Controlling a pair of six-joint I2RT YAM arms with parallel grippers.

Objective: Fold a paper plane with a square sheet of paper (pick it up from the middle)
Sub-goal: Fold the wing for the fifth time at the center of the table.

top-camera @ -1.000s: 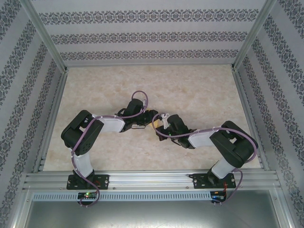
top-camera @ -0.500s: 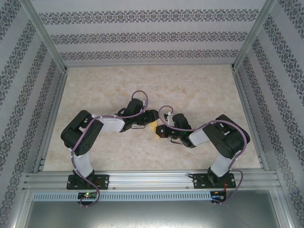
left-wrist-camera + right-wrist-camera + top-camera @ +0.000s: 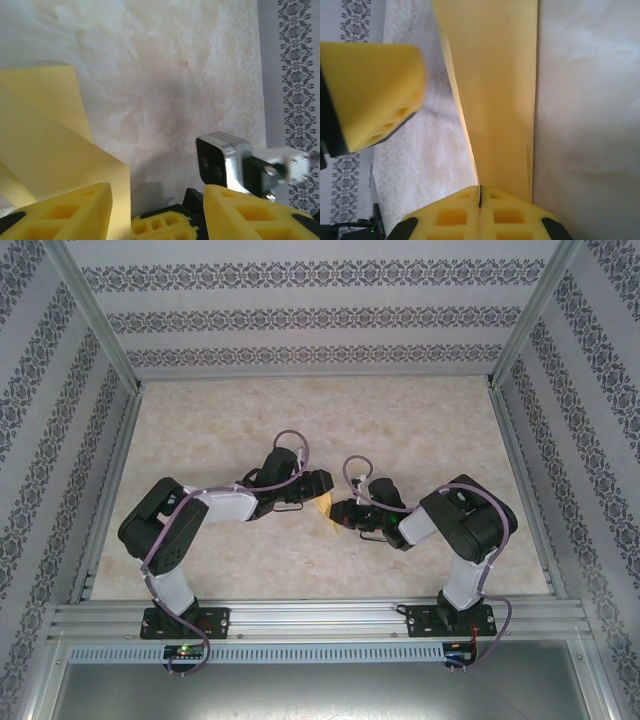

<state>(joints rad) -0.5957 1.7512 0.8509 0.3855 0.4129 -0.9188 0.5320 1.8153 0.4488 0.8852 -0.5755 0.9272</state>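
The yellow-orange sheet of paper (image 3: 326,508) is folded and held just off the table's middle, between the two grippers. My right gripper (image 3: 342,512) is shut on its fold edge; in the right wrist view the layered paper (image 3: 495,90) runs up from the closed fingertips (image 3: 480,192). My left gripper (image 3: 322,488) stands open right beside it. In the left wrist view the paper (image 3: 45,140) leans against the left finger (image 3: 65,212), its edge reaching into the open gap (image 3: 156,192). Most of the paper's outline is hidden, so I cannot tell whether it has a paper plane shape.
The pale marbled table (image 3: 420,430) has free room behind and to both sides of the grippers. Patterned walls and aluminium rails (image 3: 300,615) close it in. The right wrist's camera block (image 3: 222,160) sits close in front of the left gripper's right finger (image 3: 255,212).
The right arm has drawn its elbow in and turned its gripper almost on the spot beside the left gripper, paper still pinched. The left arm's elbow has shifted slightly left.
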